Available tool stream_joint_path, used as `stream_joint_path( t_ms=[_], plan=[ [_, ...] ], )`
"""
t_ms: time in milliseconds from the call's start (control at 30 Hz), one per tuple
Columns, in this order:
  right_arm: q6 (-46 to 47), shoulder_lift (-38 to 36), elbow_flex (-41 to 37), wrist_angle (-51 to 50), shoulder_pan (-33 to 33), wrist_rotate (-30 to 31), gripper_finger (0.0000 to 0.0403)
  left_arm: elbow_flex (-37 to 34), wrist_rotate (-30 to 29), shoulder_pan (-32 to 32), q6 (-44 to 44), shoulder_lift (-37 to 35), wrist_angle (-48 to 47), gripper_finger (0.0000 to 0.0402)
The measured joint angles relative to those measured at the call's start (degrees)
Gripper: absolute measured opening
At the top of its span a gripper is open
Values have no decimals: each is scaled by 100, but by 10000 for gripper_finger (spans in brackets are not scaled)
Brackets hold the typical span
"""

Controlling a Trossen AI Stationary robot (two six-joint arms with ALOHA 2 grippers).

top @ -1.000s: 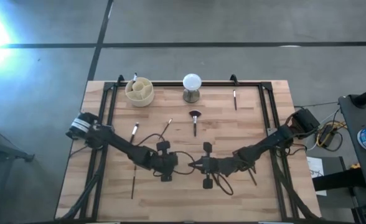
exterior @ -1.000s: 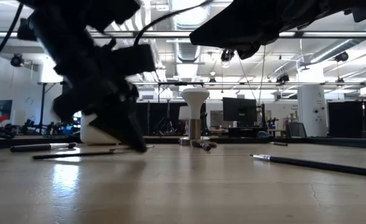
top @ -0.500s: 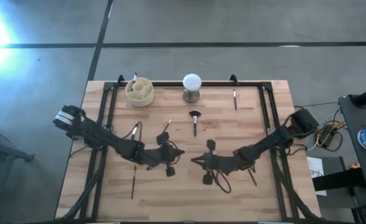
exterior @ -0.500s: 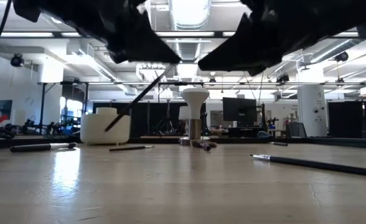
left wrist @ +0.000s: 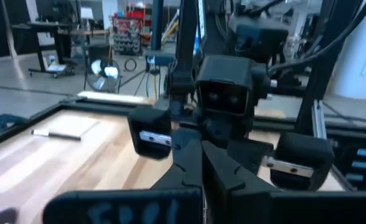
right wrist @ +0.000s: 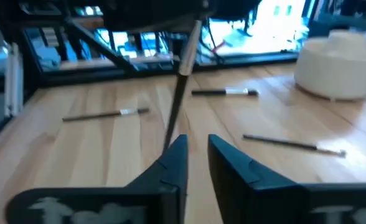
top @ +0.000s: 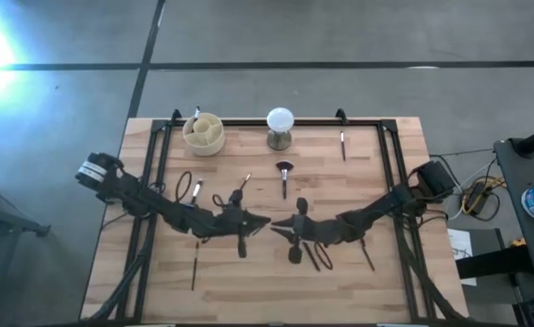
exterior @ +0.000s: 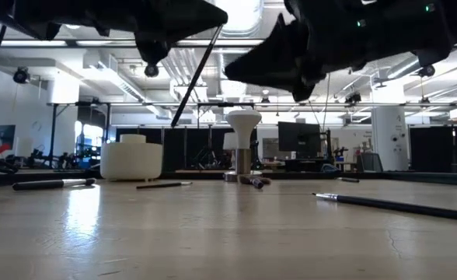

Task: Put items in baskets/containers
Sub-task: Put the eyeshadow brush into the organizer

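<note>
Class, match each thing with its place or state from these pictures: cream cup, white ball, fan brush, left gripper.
Things:
1. cream cup
2. white ball
3. fan brush
4. left gripper

Places or states:
a. flat on the table, just in front of the ball
b. far left corner
c. middle of the far edge
d. shut on a thin brush, held in the air

Pairs: 1-b, 2-c, 3-a, 4-d

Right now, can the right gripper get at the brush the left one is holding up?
Probably yes. The left gripper holds the brush clear above the table, its free end hanging just before the right gripper's parted jaws, with nothing between.
</note>
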Motion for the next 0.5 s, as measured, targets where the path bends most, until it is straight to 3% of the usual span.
stream_joint_path(
  t_ms=[267, 500],
  plan=[
    [-128, 0, 101, 155, -28, -42, 133, 167, 138, 0, 146, 0, 139, 0],
    [-569, 0, 236, 542, -116, -579, 149, 256, 133, 0, 326, 0, 258, 0]
  ],
)
